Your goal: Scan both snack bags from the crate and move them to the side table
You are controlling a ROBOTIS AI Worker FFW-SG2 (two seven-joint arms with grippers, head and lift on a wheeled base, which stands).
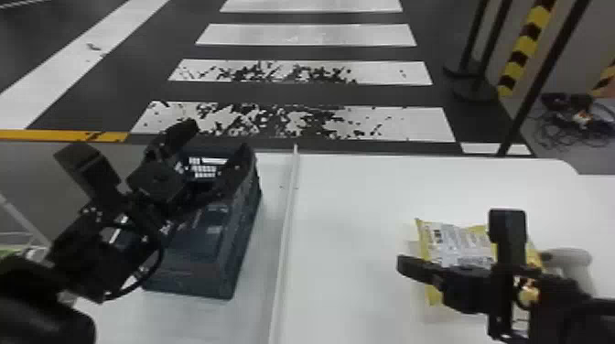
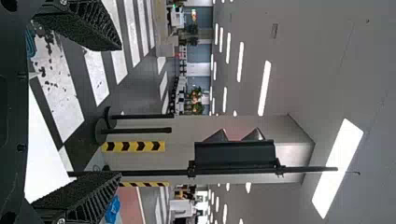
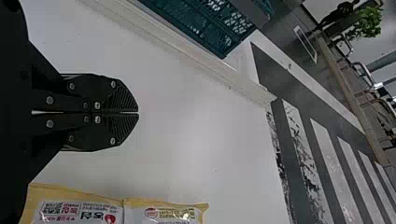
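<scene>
"What's furthest left?"

"The left gripper (image 1: 130, 142), up by the crate's left rim and hiding part of it. Its fingers are spread wide, with nothing between them."

"And the crate (image 1: 196, 270)?"

"Dark blue, on the white surface left of the raised strip (image 1: 284, 228). Its right side leaves only a narrow gap to that strip, and its far end comes up by the surface's far edge. I can't see all of its inside."

"Any room past the strip?"

"A broad span of the white table (image 1: 352, 238), running from the strip to the snack packaging (image 1: 457, 242). That yellow packaging lies in the table's right part, well in from the far edge and its rounded far right corner. It has two printed panels side by side; I can't tell whether it's one bag or two."

"The right gripper (image 1: 405, 265)?"

"Over the packaging in the head view, fingers pressed together, holding nothing, tips apart from it. Just right of the packaging is a pale handled device (image 1: 572, 260), partly hidden by the arm."
</scene>
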